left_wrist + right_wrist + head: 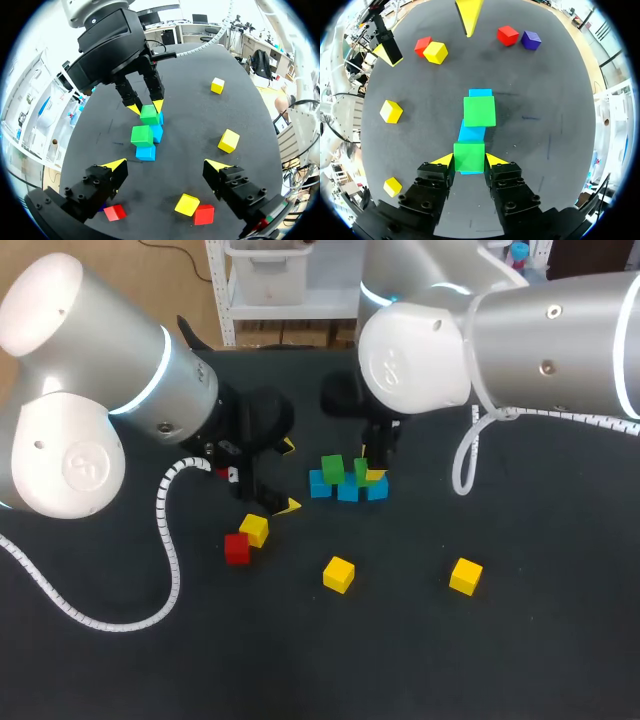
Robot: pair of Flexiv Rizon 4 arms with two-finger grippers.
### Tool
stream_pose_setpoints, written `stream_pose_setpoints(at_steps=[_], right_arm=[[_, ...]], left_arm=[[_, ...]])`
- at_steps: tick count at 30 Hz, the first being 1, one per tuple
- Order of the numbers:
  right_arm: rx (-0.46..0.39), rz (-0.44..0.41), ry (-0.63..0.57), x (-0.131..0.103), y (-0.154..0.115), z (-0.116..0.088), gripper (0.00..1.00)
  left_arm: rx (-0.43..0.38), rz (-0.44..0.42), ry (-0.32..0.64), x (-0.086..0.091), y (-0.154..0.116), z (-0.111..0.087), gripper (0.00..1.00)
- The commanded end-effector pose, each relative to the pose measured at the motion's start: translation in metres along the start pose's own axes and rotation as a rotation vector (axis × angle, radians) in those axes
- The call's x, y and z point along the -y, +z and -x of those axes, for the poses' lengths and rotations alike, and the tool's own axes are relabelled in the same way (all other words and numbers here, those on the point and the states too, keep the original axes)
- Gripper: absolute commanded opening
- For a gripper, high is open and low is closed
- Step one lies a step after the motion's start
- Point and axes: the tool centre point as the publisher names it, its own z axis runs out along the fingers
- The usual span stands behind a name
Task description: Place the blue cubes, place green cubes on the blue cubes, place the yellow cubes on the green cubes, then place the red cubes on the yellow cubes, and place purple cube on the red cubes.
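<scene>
Three blue cubes (pixel 347 491) form a short row mid-table. One green cube (pixel 332 468) sits on top of the row toward its left end. My right gripper (pixel 469 160) is shut on a second green cube (pixel 469 155), at the row's right-end blue cube (pixel 469 172); whether it rests there I cannot tell. My left gripper (pixel 166 165) hangs open and empty left of the row, near a red cube (pixel 204 214) touching a yellow cube (pixel 187 204). Another red cube (pixel 508 35) and the purple cube (pixel 530 40) lie beyond it.
Two loose yellow cubes (pixel 339 573) (pixel 466 576) lie toward the front of the dark table (pixel 420 640). The left arm's white cable (pixel 165 540) loops over the table's left side, and the right arm's cable (pixel 465 465) hangs right of the stack.
</scene>
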Motion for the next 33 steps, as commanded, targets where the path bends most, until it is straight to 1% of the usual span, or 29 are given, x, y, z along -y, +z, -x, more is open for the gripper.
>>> stream_pose_setpoints(at_steps=[1, 2, 3, 5, 6, 7, 8, 10, 11, 12, 17, 22, 26, 30, 33], right_arm=[[0.003, -0.001, 0.0, -0.001, 0.0, -0.001, 0.0], [0.003, -0.001, 0.0, -0.001, 0.0, -0.001, 0.0], [0.004, -0.001, 0.0, -0.001, 0.0, -0.001, 0.03], [0.005, -0.002, 0.0, -0.001, 0.0, -0.001, 0.17], [0.005, -0.003, 0.003, -0.001, 0.0, -0.001, 0.27], [0.006, -0.004, 0.005, -0.001, 0.0, -0.001, 0.42], [0.007, -0.004, 0.005, -0.001, -0.001, -0.001, 0.47], [0.007, -0.006, 0.008, -0.001, -0.001, -0.001, 0.5], [0.008, -0.008, 0.012, -0.001, -0.001, -0.002, 0.73], [0.01, -0.011, 0.016, -0.001, -0.002, -0.002, 0.99], [0.017, -0.024, 0.028, 0.0, -0.006, -0.003, 1.0], [0.044, -0.064, 0.033, 0.001, -0.021, -0.011, 1.0], [0.049, -0.102, 0.062, -0.003, -0.039, -0.028, 1.0], [0.041, -0.141, 0.111, -0.013, -0.057, -0.047, 1.0], [0.038, -0.151, 0.135, -0.023, -0.065, -0.058, 1.0]], left_arm=[[0.006, -0.001, 0.003, 0.0, 0.0, -0.002, 1.0], [0.006, -0.001, 0.003, 0.0, 0.0, -0.002, 1.0], [0.006, -0.001, 0.003, 0.0, 0.0, -0.002, 1.0], [0.006, -0.001, 0.003, 0.0, 0.0, -0.002, 1.0], [0.006, -0.001, 0.003, 0.0, 0.0, -0.002, 1.0], [0.006, -0.001, 0.003, 0.0, 0.0, -0.002, 1.0], [0.006, -0.001, 0.003, 0.0, 0.0, -0.002, 1.0], [0.006, -0.001, 0.003, 0.0, 0.0, -0.002, 1.0], [0.006, -0.001, 0.003, 0.0, 0.0, -0.002, 1.0], [0.006, -0.001, 0.003, 0.0, 0.0, -0.002, 1.0], [0.006, -0.001, 0.003, 0.0, 0.0, -0.002, 1.0], [0.006, -0.001, 0.003, 0.0, 0.0, -0.002, 1.0], [0.006, -0.001, 0.003, 0.0, 0.0, -0.002, 1.0], [0.006, -0.001, 0.003, 0.0, 0.0, -0.002, 1.0], [0.006, -0.001, 0.003, 0.0, 0.0, -0.002, 1.0]])
